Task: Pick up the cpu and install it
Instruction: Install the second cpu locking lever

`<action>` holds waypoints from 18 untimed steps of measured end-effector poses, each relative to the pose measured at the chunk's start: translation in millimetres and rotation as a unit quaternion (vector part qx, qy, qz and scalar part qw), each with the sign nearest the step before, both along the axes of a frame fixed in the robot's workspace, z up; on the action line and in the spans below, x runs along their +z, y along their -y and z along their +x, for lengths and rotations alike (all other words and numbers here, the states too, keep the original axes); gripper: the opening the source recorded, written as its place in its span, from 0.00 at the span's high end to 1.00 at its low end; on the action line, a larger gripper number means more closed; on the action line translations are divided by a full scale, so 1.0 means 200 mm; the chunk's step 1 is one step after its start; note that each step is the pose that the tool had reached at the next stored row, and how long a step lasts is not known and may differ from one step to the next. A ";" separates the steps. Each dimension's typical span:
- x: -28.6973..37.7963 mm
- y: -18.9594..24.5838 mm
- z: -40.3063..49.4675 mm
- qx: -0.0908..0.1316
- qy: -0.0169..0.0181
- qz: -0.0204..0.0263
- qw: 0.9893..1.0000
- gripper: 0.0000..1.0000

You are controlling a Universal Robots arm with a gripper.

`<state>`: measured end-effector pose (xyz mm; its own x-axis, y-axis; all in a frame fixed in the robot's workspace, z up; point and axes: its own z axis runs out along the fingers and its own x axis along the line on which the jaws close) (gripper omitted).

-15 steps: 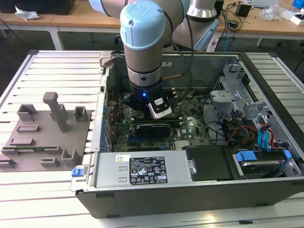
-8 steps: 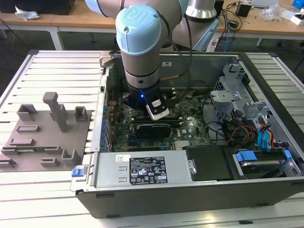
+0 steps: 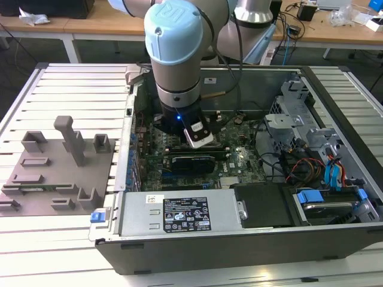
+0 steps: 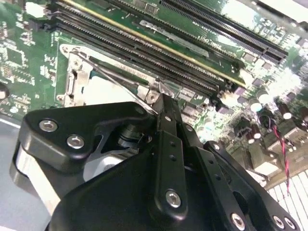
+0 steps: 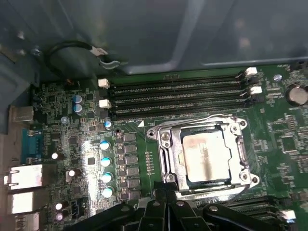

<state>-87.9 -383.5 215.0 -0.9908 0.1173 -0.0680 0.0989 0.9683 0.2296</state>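
A robotics lab or workshop: an opened computer case [image 3: 239, 239] lies on a slatted metal table [image 3: 72, 78], with cable-strewn wooden desks [image 3: 90, 24] behind.

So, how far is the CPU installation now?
The cpu already lies inside the socket frame on the motherboard. The end effector hovers just beside it, holding nothing visible. The frame lies down over the chip.

There is 1 shiny silver square cpu [image 5: 204, 156] in 1 bright metal socket frame [image 5: 166, 159]. Beside it sit 4 long black memory slots [image 5: 178, 96] and 4 small round blue-topped cans [image 5: 105, 168].
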 end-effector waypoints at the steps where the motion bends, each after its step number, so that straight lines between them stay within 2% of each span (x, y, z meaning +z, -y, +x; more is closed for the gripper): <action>1: 0.021 -0.001 0.000 0.000 0.000 -0.001 1.000 0.89; 6: 0.132 -0.006 0.000 0.000 0.000 -0.005 1.000 0.89; 7: 0.140 -0.006 0.000 0.000 0.000 -0.005 1.000 0.89; 10: 0.146 -0.012 0.009 0.000 0.000 -0.006 1.000 0.89; 16: 0.146 -0.015 0.090 0.000 0.000 -0.007 1.000 0.89; 18: 0.146 -0.015 0.103 0.000 0.000 -0.008 1.000 0.89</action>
<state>-67.4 -380.6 244.2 -0.9908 0.1163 -0.0692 0.0991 0.9718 0.2140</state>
